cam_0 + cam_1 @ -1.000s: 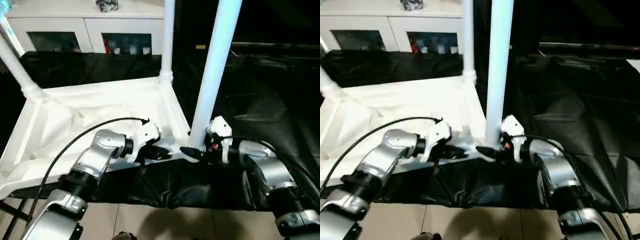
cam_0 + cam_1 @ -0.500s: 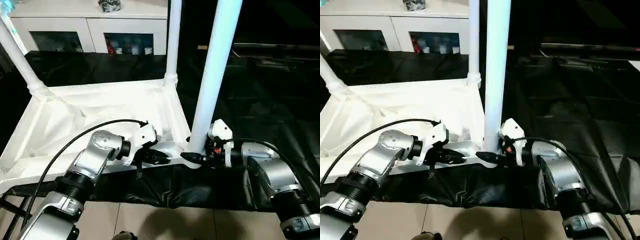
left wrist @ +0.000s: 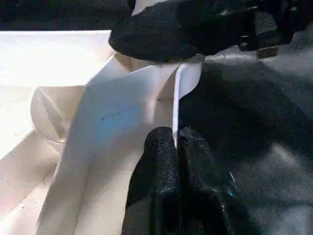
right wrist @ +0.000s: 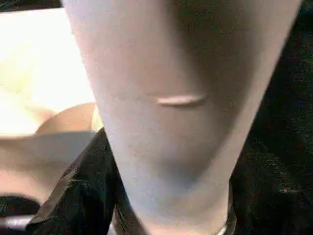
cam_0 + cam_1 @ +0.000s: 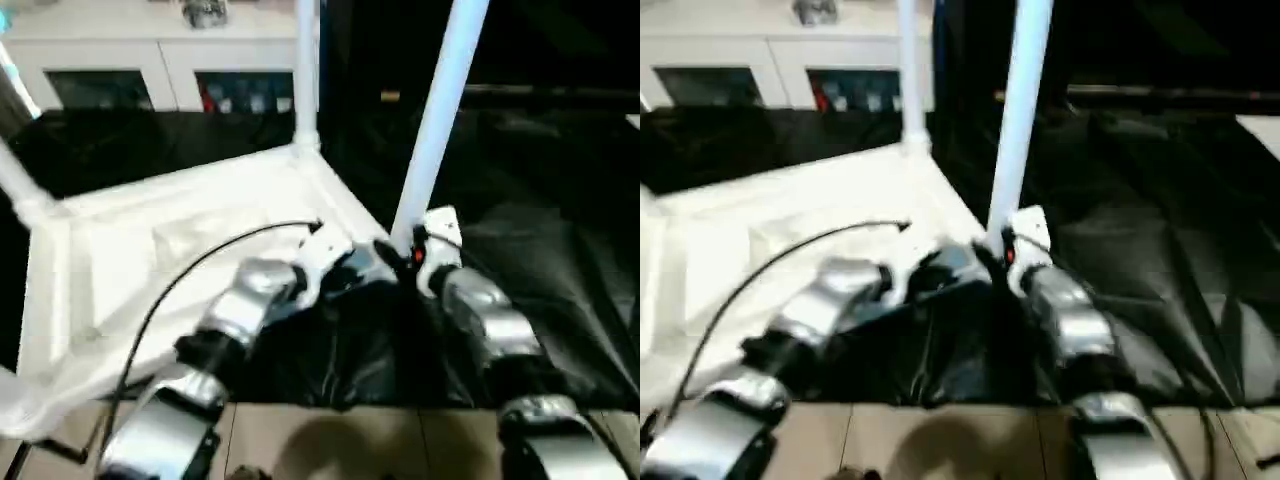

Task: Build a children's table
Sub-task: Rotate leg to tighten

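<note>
The children's table lies upside down, its white tabletop [image 5: 120, 260] on the black-covered work table. A long white leg [image 5: 440, 120] stands in its near right corner. The leg's foot [image 4: 181, 73] sits close between the jaws of my right gripper [image 5: 405, 250], which is shut on it. One black right finger [image 3: 181, 29] lies across that corner. My left gripper [image 3: 175, 142] is shut on the tabletop's thin near rim, just left of the corner. Three more legs [image 5: 306, 70] [image 5: 20, 185] stand at the far and left corners.
Black cloth [image 5: 560, 250] covers the work table to the right of the tabletop. A white cabinet [image 5: 170, 60] with glass doors stands behind it. Tiled floor [image 5: 330, 440] shows below the table's near edge, between my forearms.
The tabletop and both arms have swung and blurred, as the grippers turn the table. Both grippers keep their places at the near right corner. The right jaws closed slightly around the leg's foot.
</note>
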Controlling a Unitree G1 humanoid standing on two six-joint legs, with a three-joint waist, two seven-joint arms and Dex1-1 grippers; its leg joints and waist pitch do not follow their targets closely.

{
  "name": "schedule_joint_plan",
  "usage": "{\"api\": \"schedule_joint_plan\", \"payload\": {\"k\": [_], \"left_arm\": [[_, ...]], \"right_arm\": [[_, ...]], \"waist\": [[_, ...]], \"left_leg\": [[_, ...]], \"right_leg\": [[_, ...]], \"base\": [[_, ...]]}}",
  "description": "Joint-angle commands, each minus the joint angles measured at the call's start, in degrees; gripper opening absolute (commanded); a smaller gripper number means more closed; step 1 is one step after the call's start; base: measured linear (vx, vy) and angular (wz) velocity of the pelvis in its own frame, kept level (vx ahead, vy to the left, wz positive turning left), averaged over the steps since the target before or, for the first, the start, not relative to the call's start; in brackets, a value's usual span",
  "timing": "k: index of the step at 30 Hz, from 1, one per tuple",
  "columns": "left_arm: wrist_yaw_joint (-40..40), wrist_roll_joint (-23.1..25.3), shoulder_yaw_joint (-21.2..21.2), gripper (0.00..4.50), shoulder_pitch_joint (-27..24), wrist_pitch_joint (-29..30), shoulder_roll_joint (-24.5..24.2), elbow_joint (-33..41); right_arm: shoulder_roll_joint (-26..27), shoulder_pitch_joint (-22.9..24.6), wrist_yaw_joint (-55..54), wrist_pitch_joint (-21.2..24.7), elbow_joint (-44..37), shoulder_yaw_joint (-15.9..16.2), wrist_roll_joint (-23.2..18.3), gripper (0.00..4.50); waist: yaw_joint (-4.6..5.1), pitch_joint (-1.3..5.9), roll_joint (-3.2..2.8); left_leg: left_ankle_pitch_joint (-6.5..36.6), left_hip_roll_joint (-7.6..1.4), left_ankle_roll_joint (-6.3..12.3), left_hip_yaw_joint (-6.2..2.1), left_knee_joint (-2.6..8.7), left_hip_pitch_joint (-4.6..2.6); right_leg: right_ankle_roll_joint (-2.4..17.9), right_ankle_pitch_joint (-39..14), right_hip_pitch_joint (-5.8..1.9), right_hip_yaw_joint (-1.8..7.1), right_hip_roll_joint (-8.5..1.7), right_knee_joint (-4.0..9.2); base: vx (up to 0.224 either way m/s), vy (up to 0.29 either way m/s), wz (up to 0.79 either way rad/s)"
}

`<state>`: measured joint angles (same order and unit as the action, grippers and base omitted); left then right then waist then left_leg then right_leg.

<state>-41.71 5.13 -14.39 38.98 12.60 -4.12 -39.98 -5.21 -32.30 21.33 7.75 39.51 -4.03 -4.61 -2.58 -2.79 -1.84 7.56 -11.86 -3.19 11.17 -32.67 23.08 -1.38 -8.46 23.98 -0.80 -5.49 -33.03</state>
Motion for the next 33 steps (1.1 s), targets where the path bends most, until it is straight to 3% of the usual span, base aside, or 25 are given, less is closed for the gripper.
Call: {"api": "schedule_joint_plan", "payload": {"k": [1,3,9,15,21,30,31,33], "left_arm": [[4.70,-1.74,2.76,0.00,2.62,-2.36,2.49,1.31],[3.31,-2.00,2.33,0.00,2.18,-2.93,2.42,1.89],[-0.68,-2.70,1.34,0.00,1.01,-4.13,1.04,3.22],[-8.40,-3.70,0.00,0.00,-0.99,-4.78,-2.34,6.18],[-17.08,-4.73,-1.71,0.00,-2.91,-5.06,-6.52,8.63],[-25.25,-6.05,-3.26,0.00,-4.90,-3.76,-10.21,12.57],[-26.24,-6.21,-3.47,0.00,-5.08,-3.48,-10.64,13.00],[-28.14,-6.56,-3.98,0.00,-5.61,-3.05,-11.56,13.94]], "right_arm": [[5.03,-0.33,1.90,-0.63,1.70,2.52,-2.06,2.66],[5.69,-0.39,3.74,-0.50,1.39,1.72,-3.66,3.36],[4.89,-0.53,6.12,-1.76,1.19,2.31,-3.03,3.83],[0.65,0.53,13.68,-3.03,-1.30,4.78,-2.06,3.83],[-6.12,3.90,28.04,-1.68,-6.57,10.11,-1.29,3.83],[-11.10,6.63,38.37,-1.18,-12.48,13.03,-3.17,3.83],[-11.54,6.73,39.13,-0.81,-12.98,13.25,-3.20,3.58],[-12.53,7.21,41.55,0.33,-14.53,13.86,-3.67,3.51]], "waist": [[0.05,4.21,0.65],[0.02,4.27,0.66],[0.07,4.25,0.64],[0.30,4.16,0.63],[0.04,4.12,0.66],[-0.99,4.01,0.58],[-1.00,3.94,0.59],[-1.07,3.95,0.62]], "left_leg": [[21.30,-0.08,0.65,-0.38,3.59,-1.61],[20.58,-0.08,1.06,-0.28,3.53,-1.61],[20.20,-0.13,1.59,-0.20,3.57,-1.54],[20.70,-0.22,1.81,-0.20,3.60,-1.56],[20.41,-0.42,2.13,-0.18,3.66,-1.53],[20.96,-0.74,1.84,0.02,3.70,-1.93],[21.47,-0.69,1.59,-0.03,3.76,-1.90],[21.41,-0.69,1.42,-0.07,3.81,-1.88]], "right_leg": [[8.72,-21.52,-1.77,-0.16,-0.97,4.52],[9.51,-19.33,-1.91,-0.12,-0.90,4.29],[10.18,-18.96,-2.12,-0.12,-1.05,4.17],[10.38,-19.62,-2.12,-0.08,-1.06,4.23],[11.03,-18.20,-2.30,-0.04,-0.96,3.94],[11.51,-18.85,-1.96,0.08,-0.96,3.80],[11.22,-19.74,-1.95,0.07,-0.98,3.86],[10.87,-20.11,-2.02,0.09,-1.00,3.88]], "base": [[0.000,0.000,0.00],[0.000,0.000,0.00],[0.000,0.000,0.00],[0.000,0.000,0.00],[0.000,0.000,0.00],[0.000,0.000,0.00],[0.000,0.000,0.00],[0.000,0.000,0.00]]}}
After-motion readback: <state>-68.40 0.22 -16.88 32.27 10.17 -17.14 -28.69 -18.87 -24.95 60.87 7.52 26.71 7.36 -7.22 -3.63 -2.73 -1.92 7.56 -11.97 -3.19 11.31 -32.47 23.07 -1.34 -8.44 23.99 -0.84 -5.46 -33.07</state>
